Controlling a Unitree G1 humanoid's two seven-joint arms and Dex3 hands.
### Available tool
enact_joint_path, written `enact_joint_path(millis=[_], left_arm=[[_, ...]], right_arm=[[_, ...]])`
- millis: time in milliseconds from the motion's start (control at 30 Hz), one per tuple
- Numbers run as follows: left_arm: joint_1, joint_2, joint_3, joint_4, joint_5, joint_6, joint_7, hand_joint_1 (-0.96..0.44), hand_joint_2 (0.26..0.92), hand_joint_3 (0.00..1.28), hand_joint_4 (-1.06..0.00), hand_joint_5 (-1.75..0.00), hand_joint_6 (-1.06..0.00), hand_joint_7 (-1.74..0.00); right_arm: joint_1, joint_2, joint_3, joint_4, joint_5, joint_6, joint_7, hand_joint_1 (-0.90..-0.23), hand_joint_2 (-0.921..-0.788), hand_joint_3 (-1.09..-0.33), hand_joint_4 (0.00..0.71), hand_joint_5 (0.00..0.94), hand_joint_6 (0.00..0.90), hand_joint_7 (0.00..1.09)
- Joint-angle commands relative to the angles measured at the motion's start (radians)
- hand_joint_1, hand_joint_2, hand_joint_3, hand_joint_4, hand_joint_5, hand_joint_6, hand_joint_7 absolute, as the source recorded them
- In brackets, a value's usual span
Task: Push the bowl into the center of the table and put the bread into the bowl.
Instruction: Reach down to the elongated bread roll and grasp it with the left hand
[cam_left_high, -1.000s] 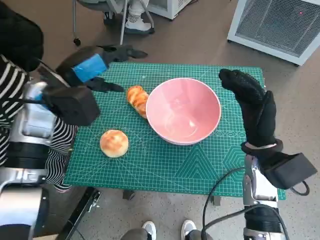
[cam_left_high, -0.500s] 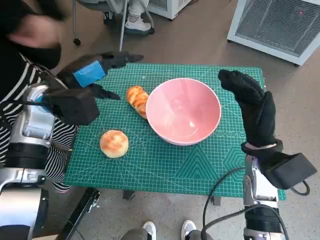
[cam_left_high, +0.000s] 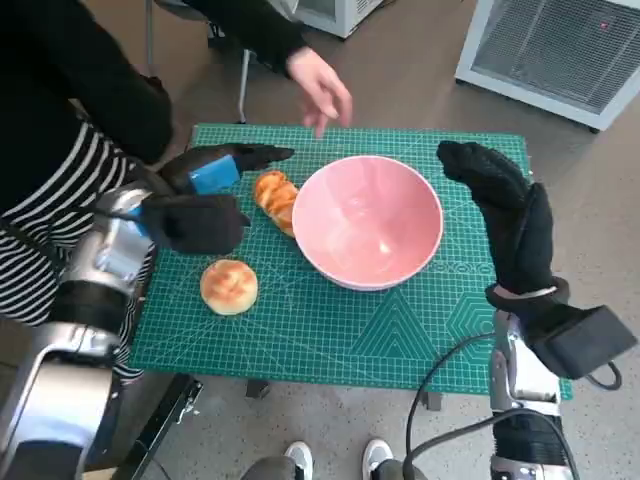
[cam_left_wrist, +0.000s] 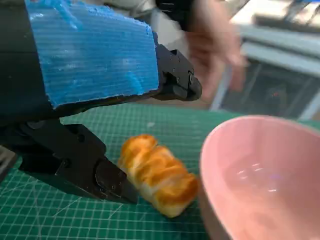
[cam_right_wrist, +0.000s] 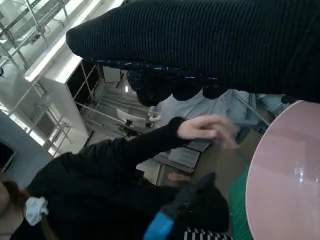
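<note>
head view first: i see my left hand (cam_left_high: 205, 185) over the far-left part of the green mat (cam_left_high: 330, 330), fingers spread and holding nothing, its tips reaching toward the twisted bread (cam_left_high: 275, 200). that bread lies just beside the fingers and up against the left side of the pink bowl (cam_left_high: 367, 222); i can't tell whether the fingers actually touch it. left wrist view shows one black finger (cam_left_wrist: 95, 172) right next to the loaf's end, another above it, with the loaf between them but not gripped. the loaf is golden-brown, glossy and braided, lying on its side. the bowl is pale pink, smooth, with nothing in it, sitting upright about mid-mat. a second piece, a round bun (cam_left_high: 229, 286), sits on the mat nearer to me, apart from both bowl and hand. my right hand (cam_left_high: 505, 220) stands just right of the bowl, gloved fingers extended and holding nothing (not touching the rim, as far as i can see). a person's hand (cam_left_high: 320, 88) hovers above the mat's far edge.
</note>
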Motion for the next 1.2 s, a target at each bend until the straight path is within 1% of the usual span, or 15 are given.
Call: enact_joint_path(millis=[33,367,500,767,900,1133,1200], left_arm=[[-0.072,-0.041,-0.040,0.107,0.042,0.017,0.042,-0.08,0.755,0.00,-0.22,0.00,-0.31,-0.07],[-0.124,-0.099,-0.090,0.227,0.092,0.080,0.101,-0.04,0.760,0.00,-0.25,-0.01,-0.34,-0.05],[-0.135,-0.113,-0.097,0.242,0.096,0.102,0.115,-0.04,0.762,0.00,-0.26,-0.01,-0.35,-0.04],[-0.138,-0.116,-0.105,0.248,0.093,0.106,0.123,-0.04,0.763,0.00,-0.27,-0.01,-0.35,-0.03],[-0.144,-0.149,-0.143,0.281,0.135,0.151,0.182,-0.06,0.771,0.01,-0.29,-0.01,-0.36,-0.03],[-0.149,-0.171,-0.178,0.305,0.169,0.176,0.212,-0.07,0.785,0.01,-0.31,-0.02,-0.38,-0.03],[-0.151,-0.175,-0.185,0.308,0.177,0.180,0.217,-0.08,0.792,0.02,-0.34,-0.02,-0.40,-0.04]], right_arm=[[0.034,-0.007,-0.007,-0.013,0.013,0.022,0.002,-0.799,-0.921,-0.766,0.183,0.002,0.044,0.55],[0.066,-0.012,-0.015,-0.058,0.000,0.034,-0.013,-0.796,-0.921,-0.763,0.185,0.003,0.047,0.55],[0.073,-0.014,-0.018,-0.067,-0.003,0.037,-0.017,-0.793,-0.921,-0.763,0.186,0.003,0.049,0.55],[0.075,-0.013,-0.020,-0.071,-0.004,0.039,-0.018,-0.791,-0.921,-0.762,0.187,0.003,0.050,0.55],[0.099,-0.013,-0.025,-0.084,-0.007,0.036,-0.023,-0.774,-0.921,-0.764,0.187,0.002,0.051,0.55],[0.117,-0.017,-0.031,-0.107,-0.001,0.048,-0.026,-0.768,-0.921,-0.765,0.180,0.000,0.051,0.54],[0.121,-0.017,-0.032,-0.113,-0.001,0.051,-0.026,-0.769,-0.921,-0.765,0.179,0.000,0.052,0.54]])
